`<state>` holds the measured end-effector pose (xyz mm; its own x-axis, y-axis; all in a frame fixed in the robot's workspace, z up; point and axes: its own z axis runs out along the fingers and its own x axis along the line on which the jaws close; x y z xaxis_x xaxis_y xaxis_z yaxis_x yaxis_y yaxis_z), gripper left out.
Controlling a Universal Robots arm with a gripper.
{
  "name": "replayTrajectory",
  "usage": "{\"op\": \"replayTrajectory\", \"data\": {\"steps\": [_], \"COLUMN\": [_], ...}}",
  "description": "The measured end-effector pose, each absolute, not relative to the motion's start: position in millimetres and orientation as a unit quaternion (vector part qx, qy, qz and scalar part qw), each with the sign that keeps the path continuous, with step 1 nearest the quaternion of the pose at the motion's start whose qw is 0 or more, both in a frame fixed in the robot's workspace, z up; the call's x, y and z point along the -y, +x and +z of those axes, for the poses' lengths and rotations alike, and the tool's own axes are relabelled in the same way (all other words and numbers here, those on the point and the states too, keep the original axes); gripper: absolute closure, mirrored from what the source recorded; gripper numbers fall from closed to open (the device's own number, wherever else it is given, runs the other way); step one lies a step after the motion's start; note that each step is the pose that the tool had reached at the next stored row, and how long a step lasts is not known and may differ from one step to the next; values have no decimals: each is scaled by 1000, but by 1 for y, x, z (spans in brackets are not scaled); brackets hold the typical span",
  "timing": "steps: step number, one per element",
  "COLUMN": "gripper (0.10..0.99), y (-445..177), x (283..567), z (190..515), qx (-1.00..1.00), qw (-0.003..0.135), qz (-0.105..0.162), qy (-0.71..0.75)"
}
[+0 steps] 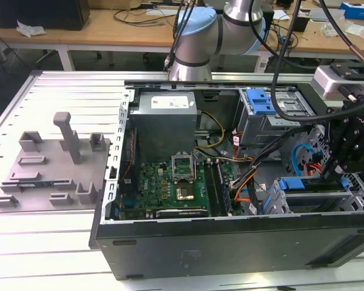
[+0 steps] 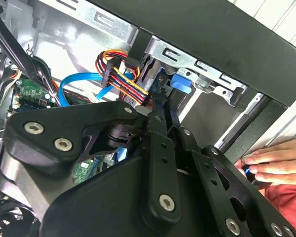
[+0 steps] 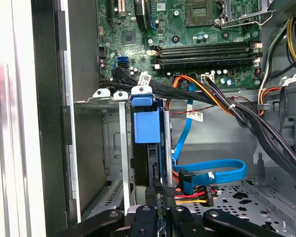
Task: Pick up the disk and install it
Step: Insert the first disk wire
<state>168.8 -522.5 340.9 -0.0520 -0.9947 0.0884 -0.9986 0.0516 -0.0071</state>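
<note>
The disk (image 3: 154, 160) stands edge-on in the metal drive cage (image 3: 89, 104) at the case's front corner. Its blue carrier front (image 3: 145, 123) faces the first wrist view. My gripper (image 3: 161, 191) is shut on the disk's thin dark edge, one finger on each side. In the second wrist view, the black fingers (image 2: 164, 118) meet just below the blue carrier tab (image 2: 180, 83). On the exterior view's right, the gripper (image 1: 332, 174) reaches down onto the blue-railed disk (image 1: 312, 185) inside the case.
Orange, red and blue cables (image 3: 207, 175) run close beside the cage. The motherboard (image 1: 170, 182), the grey power supply (image 1: 167, 118) and an upper bay with a blue latch (image 1: 259, 100) share the open case. A person's hand (image 2: 276, 165) is beyond the case's outer edge. A grey fixture (image 1: 48, 163) lies on the table.
</note>
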Motion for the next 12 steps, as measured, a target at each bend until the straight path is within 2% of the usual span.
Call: {"op": "replayTrajectory", "data": {"steps": [12], "gripper": [922], "y": [169], "x": [522], "z": [348], "qx": [724], "qw": [30], "qz": [33], "qy": [688]}}
